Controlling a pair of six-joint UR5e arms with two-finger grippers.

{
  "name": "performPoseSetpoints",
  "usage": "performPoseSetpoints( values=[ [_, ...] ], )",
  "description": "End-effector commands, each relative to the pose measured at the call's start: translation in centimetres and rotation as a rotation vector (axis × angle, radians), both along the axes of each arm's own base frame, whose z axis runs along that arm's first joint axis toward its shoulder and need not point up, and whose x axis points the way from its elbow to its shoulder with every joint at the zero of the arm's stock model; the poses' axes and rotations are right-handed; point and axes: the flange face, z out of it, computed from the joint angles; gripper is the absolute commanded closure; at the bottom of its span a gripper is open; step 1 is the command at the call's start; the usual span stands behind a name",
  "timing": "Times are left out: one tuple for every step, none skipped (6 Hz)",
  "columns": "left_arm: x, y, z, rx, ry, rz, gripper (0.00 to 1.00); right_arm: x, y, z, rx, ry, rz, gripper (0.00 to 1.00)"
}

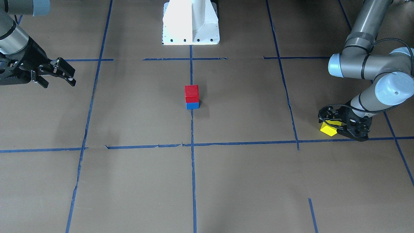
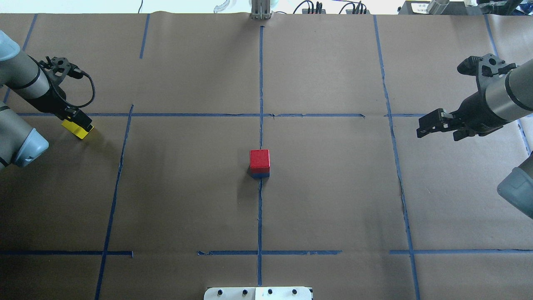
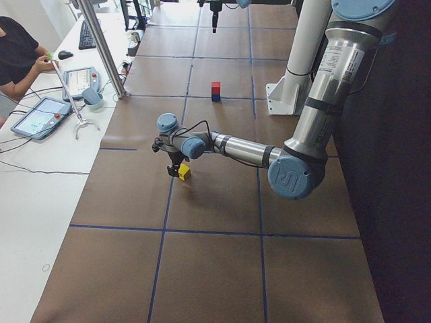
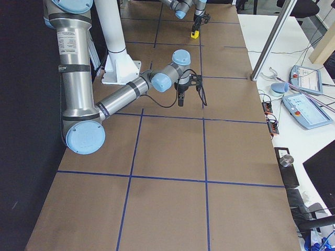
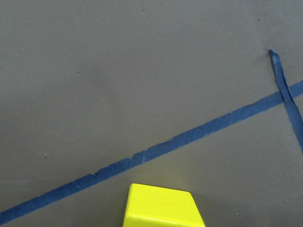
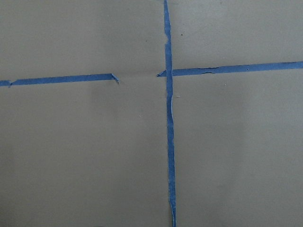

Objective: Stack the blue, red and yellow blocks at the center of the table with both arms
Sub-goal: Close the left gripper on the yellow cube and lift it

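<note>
A red block [image 1: 191,92] sits on a blue block [image 1: 192,105] at the table's centre, on the middle tape line; the stack also shows in the overhead view [image 2: 260,159]. My left gripper [image 1: 336,126] is at the table's far left side, open at the yellow block [image 1: 328,130], low at the table surface. The yellow block [image 5: 161,208] fills the bottom of the left wrist view. My right gripper [image 2: 433,125] hangs open and empty above the table's right side, far from the stack.
The brown paper table [image 2: 333,200] is marked with a grid of blue tape lines [image 2: 260,208]. The robot's white base [image 1: 190,22] stands at the table's near edge behind the stack. Operators' tablets lie on a side table [image 3: 40,114].
</note>
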Motion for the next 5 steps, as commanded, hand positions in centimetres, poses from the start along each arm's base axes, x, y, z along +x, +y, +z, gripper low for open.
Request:
performPoseSetpoints(
  values=[
    [0.4,0.2,0.4,-0.005,-0.005,0.007,0.12,0.0,0.0,0.0,0.000,0.000,-0.001,0.00],
    [0.5,0.2,0.5,-0.002,-0.008,0.009,0.24,-0.1,0.0,-0.1,0.000,-0.001,0.000,0.00],
    [0.5,0.2,0.5,-0.001,-0.011,0.009,0.48,-0.1,0.0,-0.1,0.000,-0.003,-0.001,0.00],
    [0.3,0.2,0.2,-0.007,-0.011,-0.007,0.77,0.0,0.0,-0.3,0.003,-0.005,0.000,0.00],
    [0.3,0.0,-2.0,-0.012,-0.006,-0.060,0.96,-0.1,0.0,-0.4,0.004,-0.006,0.000,0.00]
  ],
)
